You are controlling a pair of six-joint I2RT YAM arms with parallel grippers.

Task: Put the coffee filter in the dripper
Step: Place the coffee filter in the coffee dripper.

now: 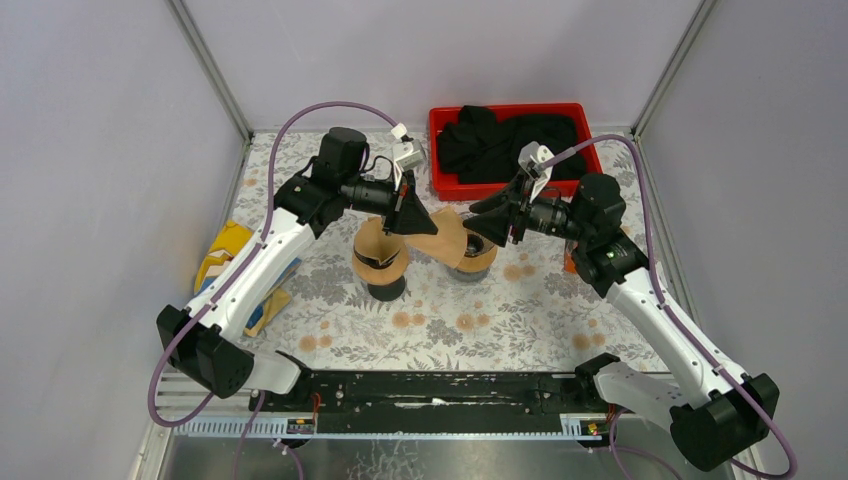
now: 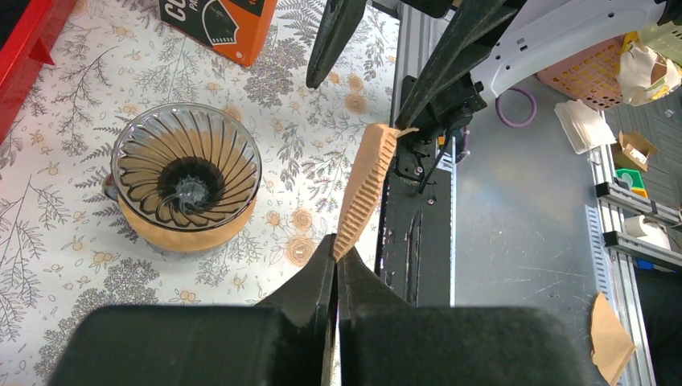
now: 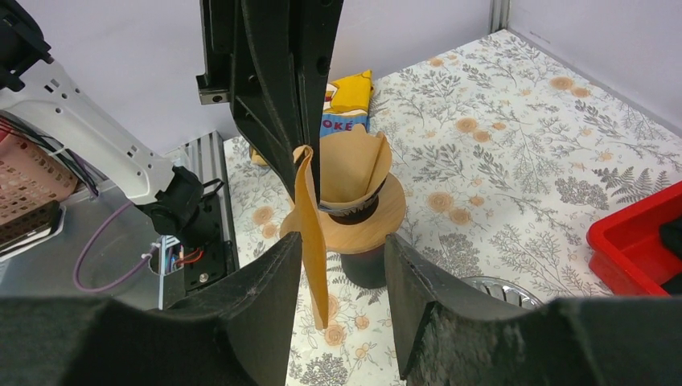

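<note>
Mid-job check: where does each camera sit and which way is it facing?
Top external: above and behind the robot, looking down at the floral table; the left arm and right arm show.
Left wrist: on the left arm, facing down and rightward over its shut left claw pinching the brown paper coffee filter, ribbed glass dripper below.
Right wrist: on the right arm, facing left through its open right claw.
Shared: both wrist views see that filter edge-on, and each sees the other arm's claw.

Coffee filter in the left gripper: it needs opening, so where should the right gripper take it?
Probably the coffee filter by its free end, opposite the left gripper, right gripper closing from the right across its faces: it's folded flat.
</note>
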